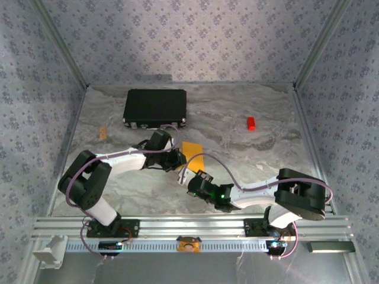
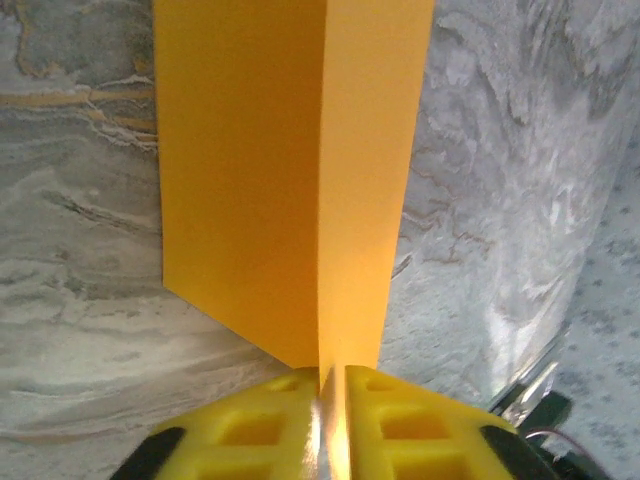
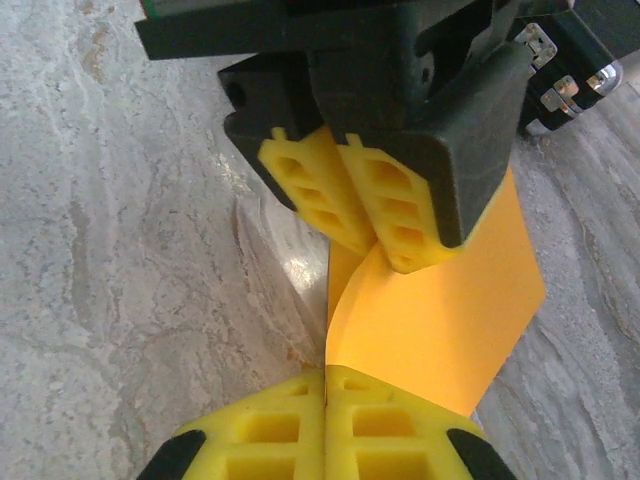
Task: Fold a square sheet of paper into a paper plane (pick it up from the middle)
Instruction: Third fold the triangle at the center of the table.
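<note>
The left hand (image 2: 333, 388) is opening its yellow fingers (image 2: 270, 420) around the sheet of paper (image 2: 270, 180), right at a sharp lengthwise crease, so that the two orange halves are spreading away from the hand in a shallow V over the marbled desk (image 1: 249, 163). The right hand (image 3: 325, 385) is meeting it from the opposite side, its own fingers pressed tight together, with the near edge of the same sheet running into the seam between them. Between the two hands the paper is curving gently. From the top camera the sheet is sitting near the middle of the desk, between the two hands and just in front of the black case (image 1: 155, 108), which is lying flat toward the far edge. A small red block (image 1: 251, 123) is resting well off to the right.
</note>
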